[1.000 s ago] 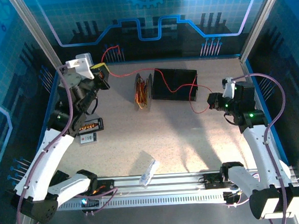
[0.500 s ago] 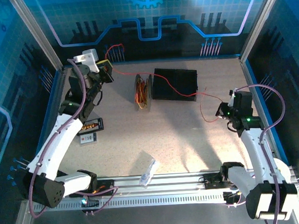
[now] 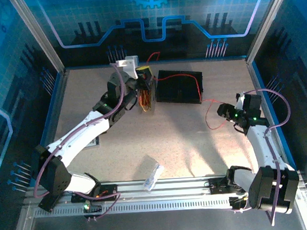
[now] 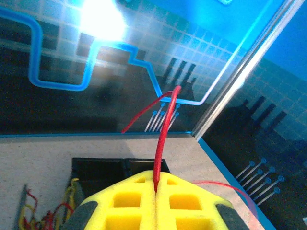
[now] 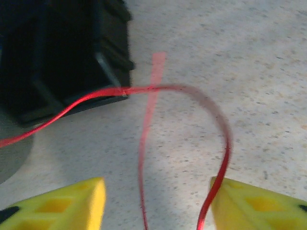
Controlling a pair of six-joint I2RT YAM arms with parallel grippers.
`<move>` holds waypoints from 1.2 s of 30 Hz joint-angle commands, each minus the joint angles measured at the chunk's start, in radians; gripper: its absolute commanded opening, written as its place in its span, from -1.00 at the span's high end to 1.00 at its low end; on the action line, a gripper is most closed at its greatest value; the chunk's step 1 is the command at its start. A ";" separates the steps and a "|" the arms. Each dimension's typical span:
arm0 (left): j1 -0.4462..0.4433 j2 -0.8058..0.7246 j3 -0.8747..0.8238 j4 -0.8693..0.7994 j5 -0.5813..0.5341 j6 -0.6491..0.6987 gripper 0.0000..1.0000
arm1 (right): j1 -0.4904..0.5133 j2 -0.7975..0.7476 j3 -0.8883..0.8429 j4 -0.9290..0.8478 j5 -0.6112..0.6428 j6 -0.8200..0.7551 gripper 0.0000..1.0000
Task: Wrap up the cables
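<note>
A long red cable (image 3: 192, 77) runs from my left gripper (image 3: 144, 71) over the black box and down into a loop (image 3: 210, 117) on the table by my right gripper (image 3: 223, 110). In the left wrist view the yellow jaws of the left gripper (image 4: 157, 181) are shut on the red cable (image 4: 165, 124), which rises from between them. The left gripper hangs just above an upright spool (image 3: 147, 97) wound with orange and red cables. In the right wrist view the right gripper (image 5: 156, 211) is open, and the red loop (image 5: 225, 143) passes loose between its fingers.
A black box (image 3: 179, 87) lies at the back centre, right of the spool, and also shows as the black box (image 5: 62, 52) in the right wrist view. A clear plastic bag (image 3: 153, 176) lies near the front rail (image 3: 163, 190). Blue-edged walls enclose the table.
My left arm swung from the back-left corner rightward to the spool, carrying the red cable. My right gripper opened and let go of the cable, which now lies slack.
</note>
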 commanded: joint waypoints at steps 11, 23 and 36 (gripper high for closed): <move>-0.104 0.079 0.044 0.126 -0.040 0.004 1.00 | -0.011 -0.184 0.158 -0.028 -0.467 0.044 -0.91; -0.100 0.028 0.086 0.099 -0.098 0.116 1.00 | 0.013 0.050 0.084 -0.068 -0.343 -0.009 -0.98; -0.069 0.011 0.078 0.130 -0.125 0.133 1.00 | -0.037 0.071 -0.023 -0.010 -0.336 0.138 -1.00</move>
